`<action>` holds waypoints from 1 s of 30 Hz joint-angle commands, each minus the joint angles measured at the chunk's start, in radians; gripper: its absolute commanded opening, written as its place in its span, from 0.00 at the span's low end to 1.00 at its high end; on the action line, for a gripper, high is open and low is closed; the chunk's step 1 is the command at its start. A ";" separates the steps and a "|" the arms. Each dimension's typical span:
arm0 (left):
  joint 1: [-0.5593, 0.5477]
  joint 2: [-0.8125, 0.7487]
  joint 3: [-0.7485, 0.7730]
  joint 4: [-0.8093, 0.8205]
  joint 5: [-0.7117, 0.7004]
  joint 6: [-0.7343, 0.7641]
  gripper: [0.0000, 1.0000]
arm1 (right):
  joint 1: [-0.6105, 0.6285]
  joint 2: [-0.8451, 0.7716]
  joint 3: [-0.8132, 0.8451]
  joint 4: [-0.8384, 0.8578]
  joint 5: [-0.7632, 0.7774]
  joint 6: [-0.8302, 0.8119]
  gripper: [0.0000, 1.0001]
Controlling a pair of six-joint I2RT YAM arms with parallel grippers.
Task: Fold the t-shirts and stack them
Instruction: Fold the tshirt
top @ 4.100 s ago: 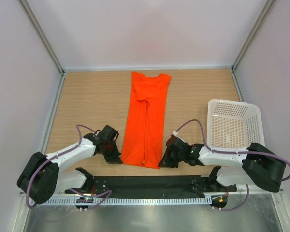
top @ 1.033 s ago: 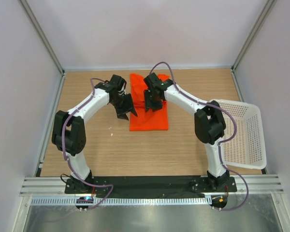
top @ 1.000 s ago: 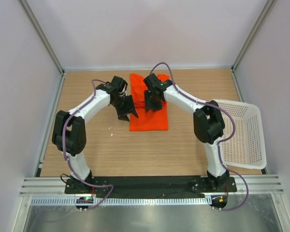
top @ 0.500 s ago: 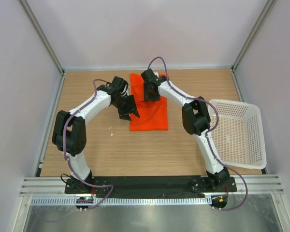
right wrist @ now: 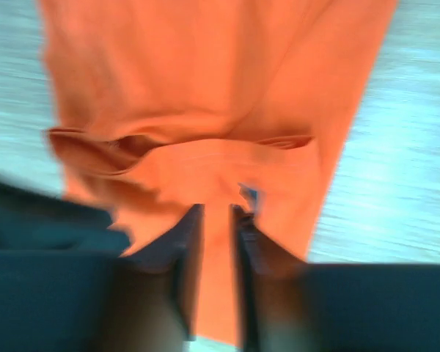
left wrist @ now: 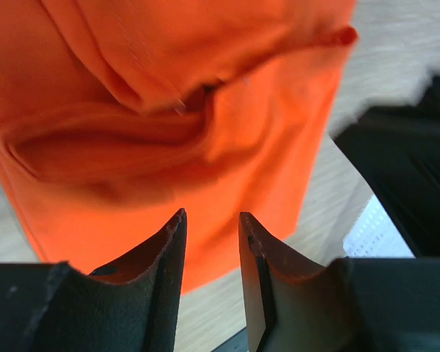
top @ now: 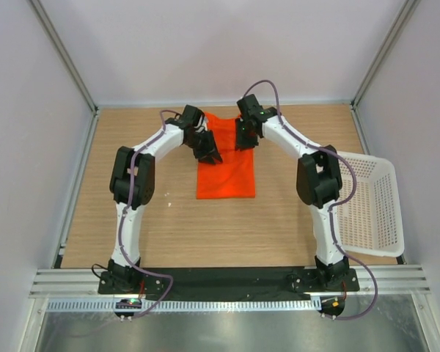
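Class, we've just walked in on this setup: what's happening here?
Two robot arms are working on an orange t-shirt lying partly folded on the table. The left pincer and right pincer hover over its far end, jaws slightly apart, holding nothing. A white basket sits at the right.

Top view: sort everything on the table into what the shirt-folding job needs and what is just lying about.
For the job:
orange t-shirt, far middle of the table
left gripper and right gripper, both over its far end

Lying about:
white basket, at the right edge
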 commanded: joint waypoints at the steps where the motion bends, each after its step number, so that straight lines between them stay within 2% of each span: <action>1: 0.039 0.057 0.083 -0.001 0.065 0.012 0.34 | -0.052 -0.084 -0.102 0.132 -0.209 0.044 0.23; 4: 0.059 0.093 0.122 -0.019 0.072 0.034 0.32 | -0.092 -0.087 -0.188 0.212 -0.265 0.089 0.10; 5: 0.063 0.114 0.130 -0.024 0.078 0.037 0.31 | -0.100 -0.082 -0.202 0.228 -0.271 0.097 0.09; 13: 0.099 0.211 0.237 -0.048 0.080 0.072 0.30 | -0.152 0.010 -0.205 0.280 -0.300 0.123 0.06; 19: 0.111 0.307 0.367 -0.138 0.040 0.104 0.29 | -0.190 0.097 -0.104 0.193 -0.234 0.071 0.06; 22: 0.112 0.301 0.426 -0.211 0.002 0.140 0.29 | -0.193 0.103 -0.016 0.067 -0.167 0.005 0.11; 24: 0.112 0.253 0.409 -0.237 -0.020 0.157 0.43 | -0.183 0.073 0.028 -0.020 -0.110 -0.047 0.20; 26: 0.112 0.139 0.340 -0.234 -0.043 0.161 0.52 | -0.175 -0.010 0.025 -0.057 -0.076 -0.075 0.25; 28: 0.109 0.020 0.289 -0.226 -0.053 0.153 0.57 | -0.170 -0.120 -0.048 -0.073 -0.081 -0.060 0.31; 30: 0.105 -0.048 0.204 -0.226 -0.043 0.131 0.57 | -0.160 -0.183 -0.153 -0.062 -0.146 -0.042 0.33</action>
